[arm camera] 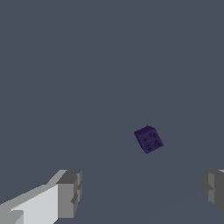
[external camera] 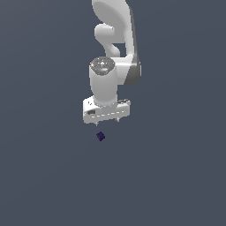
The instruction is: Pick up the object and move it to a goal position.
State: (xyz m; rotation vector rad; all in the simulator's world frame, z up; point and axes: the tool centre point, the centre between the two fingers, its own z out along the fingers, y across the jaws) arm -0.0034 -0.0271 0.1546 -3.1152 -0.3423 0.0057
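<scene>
My gripper hangs above the tabletop, fingers spread wide, holding nothing; the cube lies just below, slightly toward the exterior view's left, not yet between them.

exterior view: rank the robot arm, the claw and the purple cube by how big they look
1. Robot arm, by far the largest.
2. Claw, counting its wide white body.
3. Purple cube, tiny, lying apart just below the claw.
No close calls in this view.
</scene>
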